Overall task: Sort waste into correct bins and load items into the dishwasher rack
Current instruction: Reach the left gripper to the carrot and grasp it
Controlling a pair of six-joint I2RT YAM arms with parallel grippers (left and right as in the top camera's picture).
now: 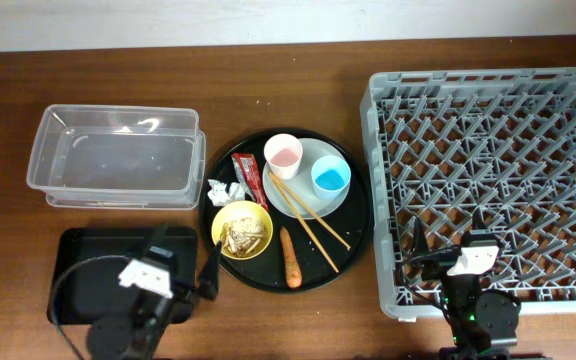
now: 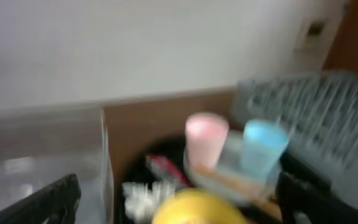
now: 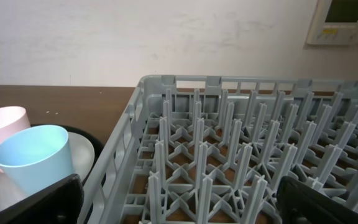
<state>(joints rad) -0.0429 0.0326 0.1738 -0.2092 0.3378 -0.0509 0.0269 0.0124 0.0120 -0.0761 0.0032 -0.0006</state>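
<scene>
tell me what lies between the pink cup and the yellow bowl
The red snack wrapper lies there, between the pink cup and the yellow bowl; the overhead view shows it best.

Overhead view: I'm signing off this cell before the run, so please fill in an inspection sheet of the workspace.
Surface: brown wooden table, no spills seen.
Job's things: clear tub and rack empty; flat black tray partly under the left arm. Round black tray holds plate with pink-lined cup, blue cup and chopsticks across its rim; yellow bowl of scraps; carrot; red wrapper; tissue.
Clutter: nothing seen.
Jaws: open and empty on the left arm and right arm.
Cables: black cable loops beside the left arm.
Surroundings: white wall; wall panel, right wrist view.
</scene>
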